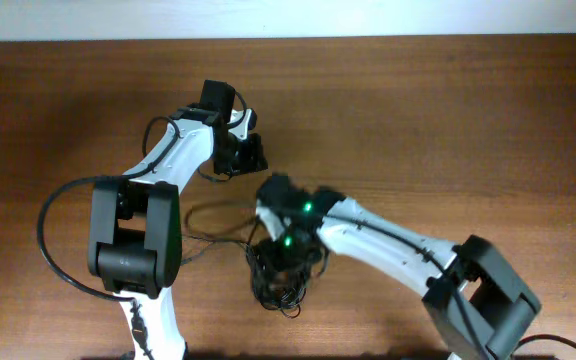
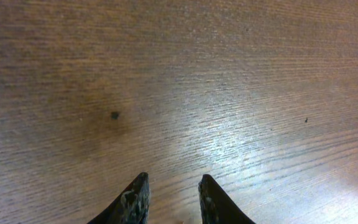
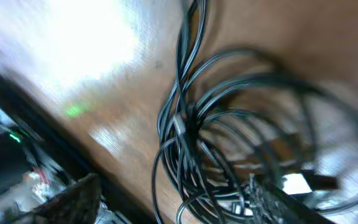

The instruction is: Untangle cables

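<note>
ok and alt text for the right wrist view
Blurred close-up of a tangle of thin black cables looped in a heap on a brown wooden table. Several strands run from the heap toward the top edge, and a small green glint shows on the wood at left.

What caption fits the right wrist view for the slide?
Blurred close-up: a tangled heap of thin black cables lying on the wooden table.
</note>
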Robot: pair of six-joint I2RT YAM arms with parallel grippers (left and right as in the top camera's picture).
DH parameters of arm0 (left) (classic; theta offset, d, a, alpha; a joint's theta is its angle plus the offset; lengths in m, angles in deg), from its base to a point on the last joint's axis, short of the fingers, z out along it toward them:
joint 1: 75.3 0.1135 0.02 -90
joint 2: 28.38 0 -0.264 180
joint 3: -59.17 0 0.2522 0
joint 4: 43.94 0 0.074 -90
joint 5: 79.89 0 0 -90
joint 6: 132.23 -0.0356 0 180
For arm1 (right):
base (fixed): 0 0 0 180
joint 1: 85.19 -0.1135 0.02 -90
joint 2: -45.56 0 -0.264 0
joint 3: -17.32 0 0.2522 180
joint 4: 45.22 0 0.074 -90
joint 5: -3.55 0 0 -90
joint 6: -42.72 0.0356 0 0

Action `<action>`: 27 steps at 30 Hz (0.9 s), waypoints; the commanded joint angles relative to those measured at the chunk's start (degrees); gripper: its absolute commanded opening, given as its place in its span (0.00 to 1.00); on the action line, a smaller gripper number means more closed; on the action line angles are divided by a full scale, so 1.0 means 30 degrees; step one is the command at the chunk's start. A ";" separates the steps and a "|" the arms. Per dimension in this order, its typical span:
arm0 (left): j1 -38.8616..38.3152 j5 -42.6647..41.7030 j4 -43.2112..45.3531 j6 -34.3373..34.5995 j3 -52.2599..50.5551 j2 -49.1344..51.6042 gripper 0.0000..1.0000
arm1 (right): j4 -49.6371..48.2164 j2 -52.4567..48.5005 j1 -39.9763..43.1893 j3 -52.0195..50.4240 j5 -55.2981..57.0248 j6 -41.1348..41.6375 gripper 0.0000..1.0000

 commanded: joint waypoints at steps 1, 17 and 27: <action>-0.0044 0.0189 0.0036 -0.0102 -0.0109 -0.0641 0.28 | 0.0692 -0.0022 0.1523 0.0656 -0.1326 0.0699 0.79; -0.0044 0.0189 0.0029 -0.0102 -0.0109 -0.0641 0.28 | 0.1719 -0.0619 0.0248 -0.2040 0.5858 0.3373 0.67; -0.0044 0.0189 0.0058 -0.0109 -0.0109 -0.0641 0.24 | -0.4364 -0.0918 0.5858 -0.1960 0.4488 -0.2040 0.04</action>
